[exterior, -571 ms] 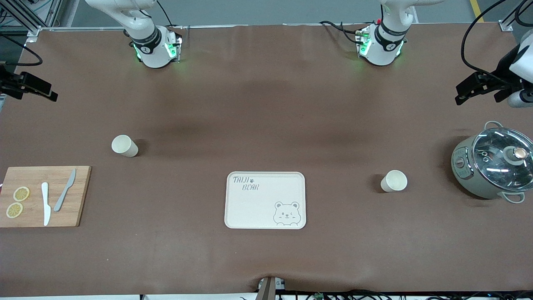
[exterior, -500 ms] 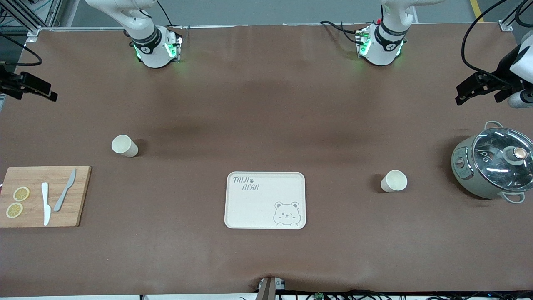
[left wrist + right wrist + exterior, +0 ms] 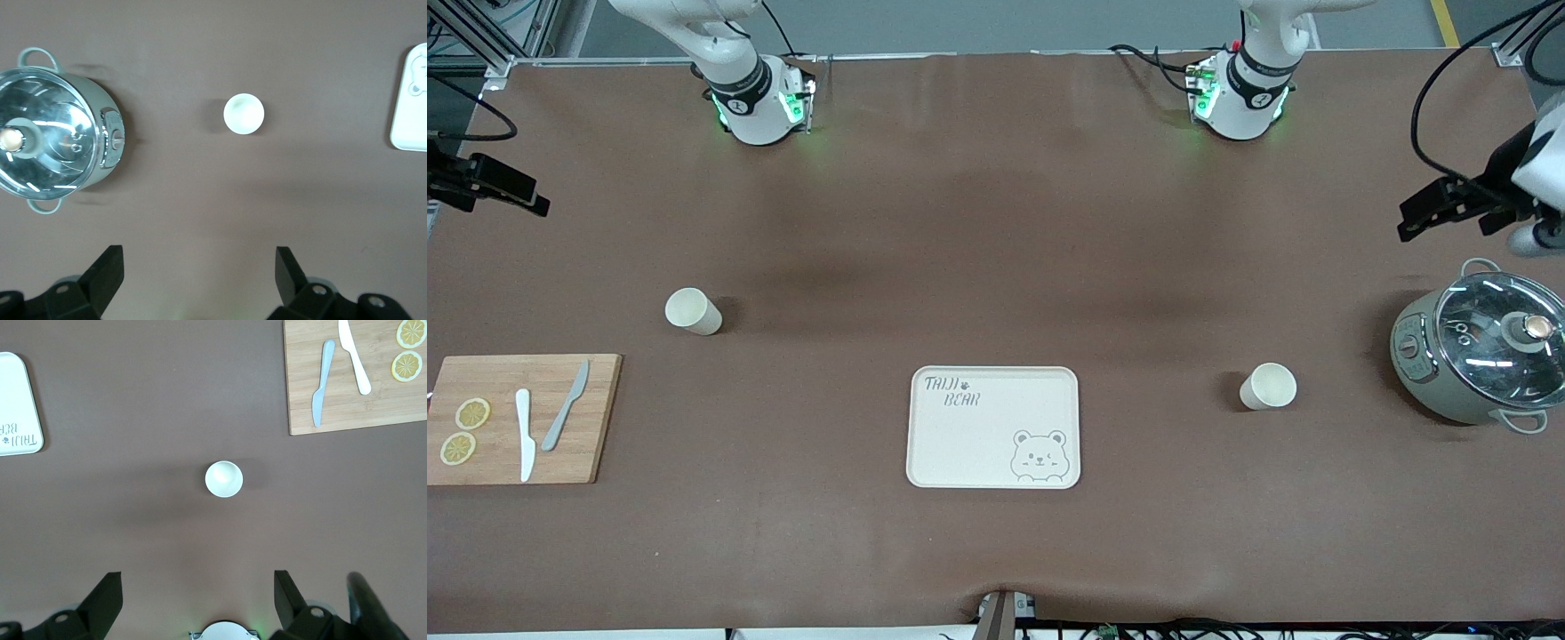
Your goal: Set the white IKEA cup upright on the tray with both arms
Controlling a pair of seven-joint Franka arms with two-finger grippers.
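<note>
Brown table point(image 3: 996, 267): tray point(image 3: 978, 444), two cups point(image 3: 692, 311) point(image 3: 1267, 386), cutting board point(image 3: 596, 418), pot point(image 3: 1476, 356).

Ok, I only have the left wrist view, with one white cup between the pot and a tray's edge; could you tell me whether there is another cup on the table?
Observer: Yes, a second white cup stands upright toward the right arm's end of the table, farther from the front camera than the tray.
Operator: Thank you; is anything near it?
Observer: A wooden cutting board lies nearer the front camera, carrying knives and lemon slices.
Operator: And the right gripper, please?
Observer: The right gripper is up in the air at that end, open and empty.
</note>
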